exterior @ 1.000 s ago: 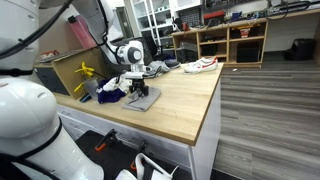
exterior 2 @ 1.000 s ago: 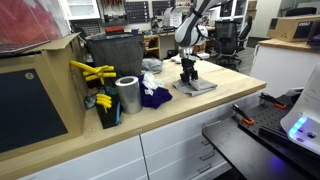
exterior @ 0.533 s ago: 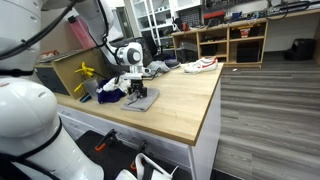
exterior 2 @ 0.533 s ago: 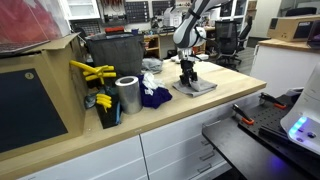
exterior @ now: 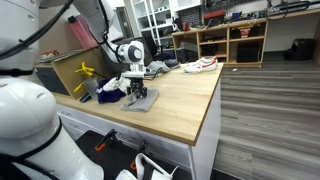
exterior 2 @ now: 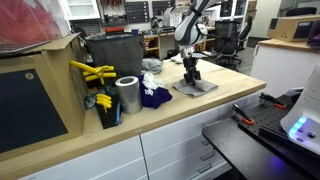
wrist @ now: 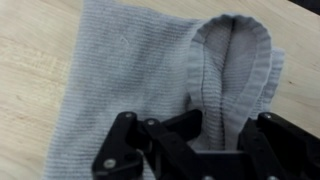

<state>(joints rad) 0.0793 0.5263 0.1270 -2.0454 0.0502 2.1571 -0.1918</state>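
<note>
While the arm stands over the wooden table, its gripper is clenched on a raised fold of the grey knitted cloth.
The cloth lies spread mid-frame in both exterior views, right of a blue cloth; only the pinched ridge, low centre in the wrist view, stands up. I'd judge the grasp made and the lift not begun: next calls for a slow, straight rise so the knit doesn't slip.
</note>
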